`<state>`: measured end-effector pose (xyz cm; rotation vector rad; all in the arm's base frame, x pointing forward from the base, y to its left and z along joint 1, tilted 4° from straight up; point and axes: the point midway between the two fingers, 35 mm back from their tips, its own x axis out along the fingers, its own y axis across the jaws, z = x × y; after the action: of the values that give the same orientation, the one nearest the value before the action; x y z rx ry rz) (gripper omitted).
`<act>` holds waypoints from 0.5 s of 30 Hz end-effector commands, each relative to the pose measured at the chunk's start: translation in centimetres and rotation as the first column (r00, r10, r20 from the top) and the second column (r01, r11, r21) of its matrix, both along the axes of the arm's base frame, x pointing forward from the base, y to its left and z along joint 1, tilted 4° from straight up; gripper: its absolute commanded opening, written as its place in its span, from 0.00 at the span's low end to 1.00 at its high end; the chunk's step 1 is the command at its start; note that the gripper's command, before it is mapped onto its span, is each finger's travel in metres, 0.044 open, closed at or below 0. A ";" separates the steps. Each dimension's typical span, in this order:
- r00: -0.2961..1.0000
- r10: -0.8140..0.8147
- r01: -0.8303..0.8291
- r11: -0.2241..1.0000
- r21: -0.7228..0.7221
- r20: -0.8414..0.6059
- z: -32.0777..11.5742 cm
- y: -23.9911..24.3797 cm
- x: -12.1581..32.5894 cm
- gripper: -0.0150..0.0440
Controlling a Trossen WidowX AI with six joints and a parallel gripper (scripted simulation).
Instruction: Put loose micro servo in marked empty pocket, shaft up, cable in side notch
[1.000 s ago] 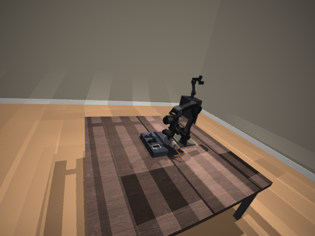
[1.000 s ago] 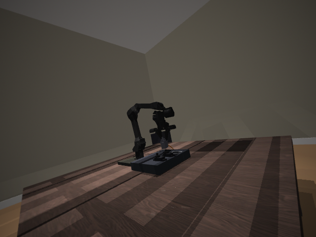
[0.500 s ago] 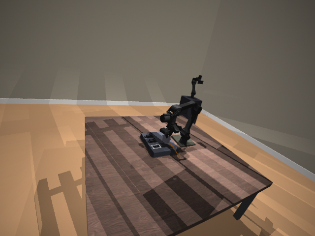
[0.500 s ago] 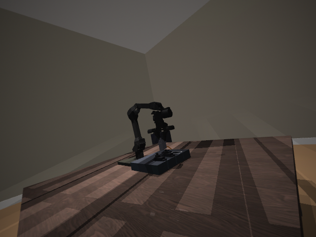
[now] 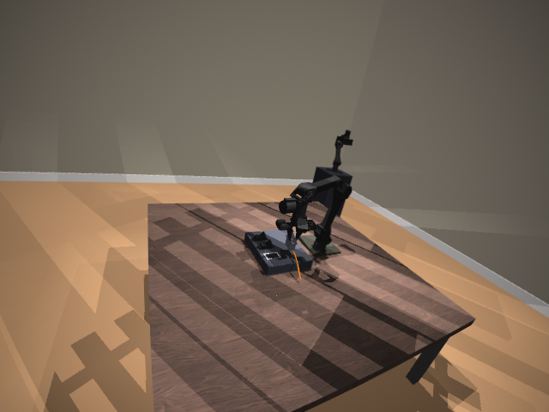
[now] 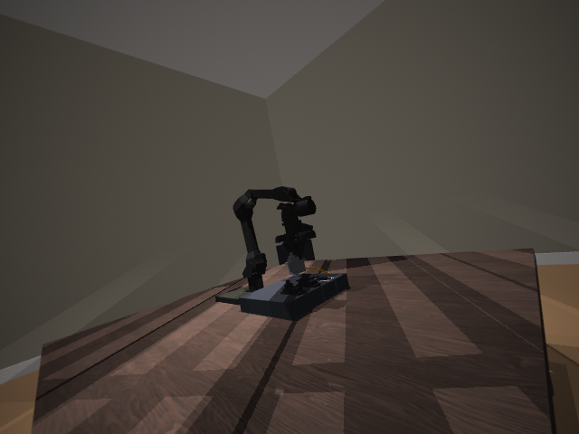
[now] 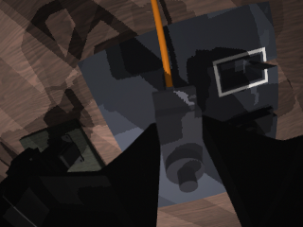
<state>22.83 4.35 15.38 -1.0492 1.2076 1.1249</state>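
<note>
Reading the wrist view from left to right, we first meet the dark green base plate (image 7: 53,146) at the edge, then the slate-blue rectangular robot deck (image 7: 120,97) lying on the striped wooden table (image 7: 38,38). At the centre we have the small grey box-shaped micro servo (image 7: 180,146) pinched between the black parallel-jaw gripper (image 7: 184,170) fingers, its round output shaft (image 7: 187,178) facing the camera and its thin orange cable (image 7: 158,26) trailing away over the deck's far edge. Further right lies the white-outlined empty pocket (image 7: 240,71), with nothing in it. We judge the pickup done; the servo hangs above the deck, beside the pocket. Aligning, seating, routing the cable into the notch, releasing and retreating all remain.
</note>
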 end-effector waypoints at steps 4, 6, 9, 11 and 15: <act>0.975 -0.221 0.221 0.975 0.007 -0.011 0.2 0.0 -0.1 0.25; 0.958 -0.288 0.288 0.958 0.007 -0.017 0.2 0.0 -0.1 0.25; 0.922 -0.385 0.386 0.923 0.007 -0.026 0.2 0.0 0.0 0.25; 0.894 -0.448 0.448 0.894 0.006 -0.032 0.2 0.0 0.0 0.25; 0.823 -0.566 0.567 0.824 0.004 -0.043 0.2 0.0 0.0 0.25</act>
<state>22.83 4.35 15.39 -0.6496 1.3999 0.7470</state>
